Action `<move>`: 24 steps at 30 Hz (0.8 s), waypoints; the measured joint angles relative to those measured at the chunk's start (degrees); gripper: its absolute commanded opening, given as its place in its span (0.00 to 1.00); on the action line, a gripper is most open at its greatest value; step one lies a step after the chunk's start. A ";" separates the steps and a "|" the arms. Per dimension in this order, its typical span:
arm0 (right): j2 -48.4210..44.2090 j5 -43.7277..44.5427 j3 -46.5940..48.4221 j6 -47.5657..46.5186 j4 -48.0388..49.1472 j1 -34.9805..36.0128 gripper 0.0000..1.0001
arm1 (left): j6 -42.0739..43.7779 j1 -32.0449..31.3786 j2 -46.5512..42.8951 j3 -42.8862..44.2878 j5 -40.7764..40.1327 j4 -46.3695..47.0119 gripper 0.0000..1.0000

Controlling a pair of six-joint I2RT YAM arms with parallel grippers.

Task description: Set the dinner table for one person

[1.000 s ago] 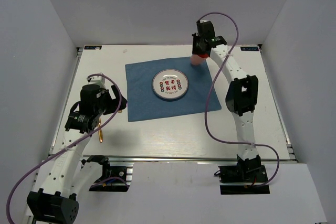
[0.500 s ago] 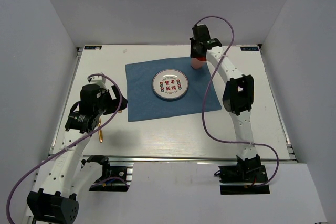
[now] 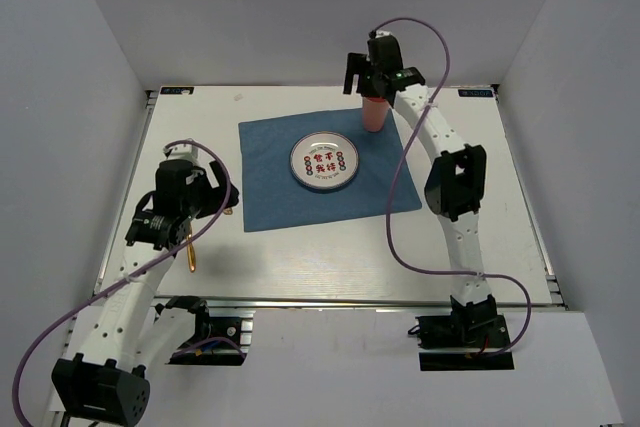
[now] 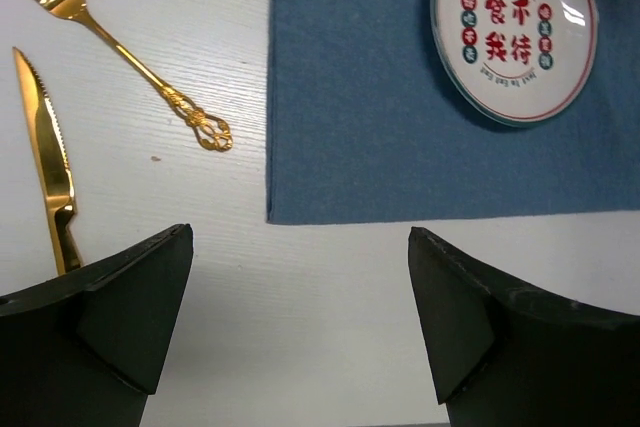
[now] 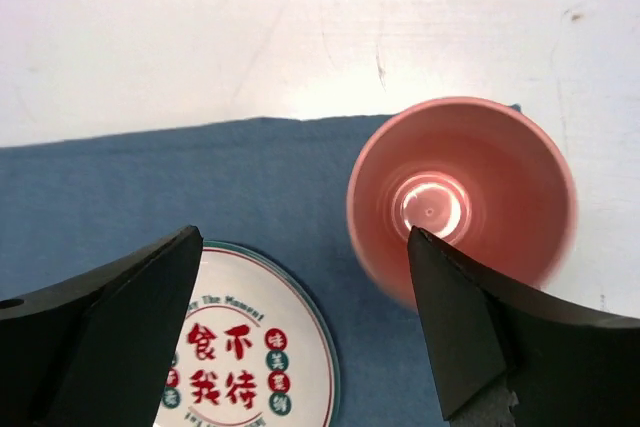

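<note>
Hovering my left gripper [image 4: 300, 247], jaws wide, over the dinner table [image 4: 330, 287]: gold knife [image 4: 45, 147] & fork [image 4: 130, 57] lie ahead-left, knife pointing away, nearest this arm. Right gripper [image 5: 300, 247], also wide, above pink cup [image 5: 460, 197].

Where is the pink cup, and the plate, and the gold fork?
pink cup [image 5: 432, 209], right wrist view, on its inside bottom.
plate [image 4: 515, 32], left wrist view, on the red writing in its middle.
gold fork [image 4: 130, 59], left wrist view, on its thin handle.
</note>
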 measured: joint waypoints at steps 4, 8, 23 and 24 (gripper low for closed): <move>-9.29 0.83 -6.40 0.31 3.39 0.24 0.89 | -1.79 0.50 3.91 0.39 -3.74 -0.83 0.98; -27.63 0.72 -18.32 -0.39 7.67 1.16 0.89 | -5.20 1.07 9.51 1.31 -9.44 -3.45 0.98; -66.23 -19.82 -86.05 7.67 25.90 11.32 0.89 | -24.83 7.21 26.93 10.03 -23.85 -11.67 0.98; -66.79 -20.46 -89.70 8.90 26.34 12.48 0.89 | -25.07 8.35 27.76 9.75 -23.91 -11.26 0.98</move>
